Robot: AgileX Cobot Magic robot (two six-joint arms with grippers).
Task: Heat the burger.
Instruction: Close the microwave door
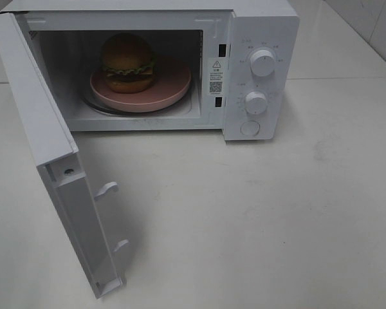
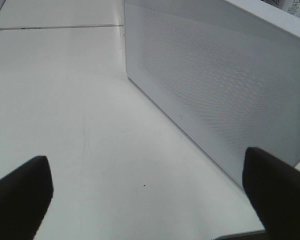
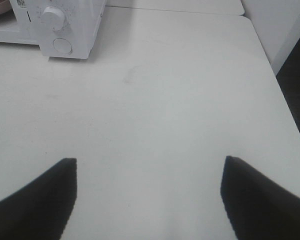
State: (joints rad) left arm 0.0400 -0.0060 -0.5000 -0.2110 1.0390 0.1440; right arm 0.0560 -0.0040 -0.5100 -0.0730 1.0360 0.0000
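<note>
Left pincer point(image 2: 145, 162) wide apart, empty, low over the white table point(image 2: 80, 100), with the perforated outer face of the swung-open microwave door point(image 2: 215, 85) close ahead. Right pincer point(image 3: 149, 161) likewise spread, clamped on nothing, above bare table, well back from the microwave point(image 3: 65, 25) and its knob point(image 3: 53, 17). Far ahead of both, inside the open microwave cavity: the burger point(image 1: 128, 61), upright on a round pink plate point(image 1: 174, 84), well apart from either pincer.
</note>
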